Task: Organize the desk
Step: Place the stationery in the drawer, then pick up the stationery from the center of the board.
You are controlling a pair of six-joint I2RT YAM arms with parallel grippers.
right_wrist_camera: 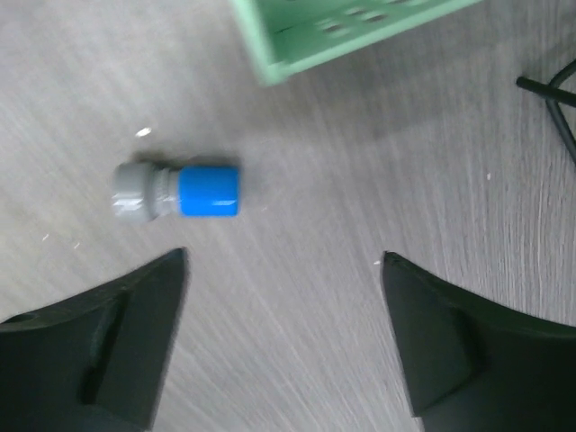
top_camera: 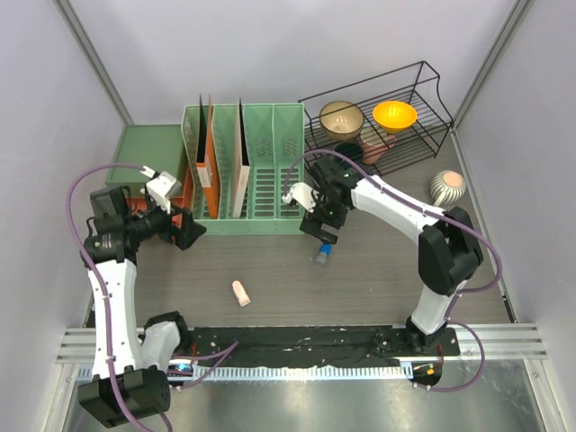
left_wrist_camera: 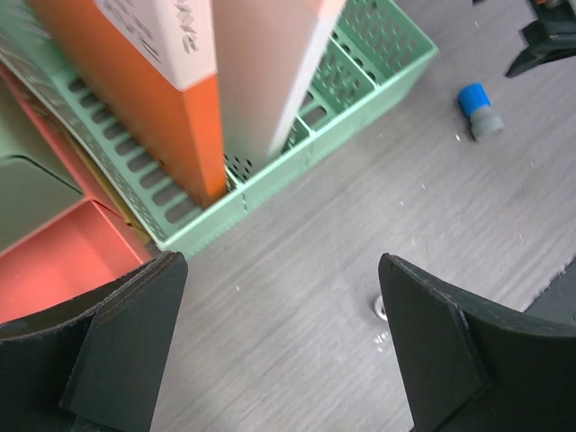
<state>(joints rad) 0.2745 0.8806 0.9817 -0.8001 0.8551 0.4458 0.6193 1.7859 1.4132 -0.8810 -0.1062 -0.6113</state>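
1. Overhead view: desk [top_camera: 360, 279] fills the middle, with its black rail at 6 o'clock. A green file rack [top_camera: 261, 193] stands at 12 o'clock and holds an orange binder [top_camera: 211, 162] and a pale binder [top_camera: 241, 157], both upright.
2. A wire rack [top_camera: 421, 135] at 1 o'clock carries a tan bowl [top_camera: 342, 117] and an orange bowl [top_camera: 394, 114]. A striped pot [top_camera: 447, 185] sits at 3 o'clock. A small pink item [top_camera: 240, 292] lies at 8 o'clock of the desk's centre.
3. The left gripper [top_camera: 186, 232] is at the file rack's left corner. The right gripper [top_camera: 322, 229] hangs at the rack's right corner, with a blue-capped grey piece [top_camera: 321, 256] just at its 6 o'clock.
4. Left wrist view: the left gripper's [left_wrist_camera: 283, 351] jaws are spread wide with only bare desk between them. The file rack and both binders are at 11 o'clock, a red tray [left_wrist_camera: 63, 261] at 9 o'clock, and the blue-capped piece at 2 o'clock.
5. Right wrist view: the right gripper's [right_wrist_camera: 283, 337] jaws are spread and hold nothing. The blue-capped piece lies on its side on the desk at 10 o'clock, apart from both fingers. The file rack's corner is at 12 o'clock.
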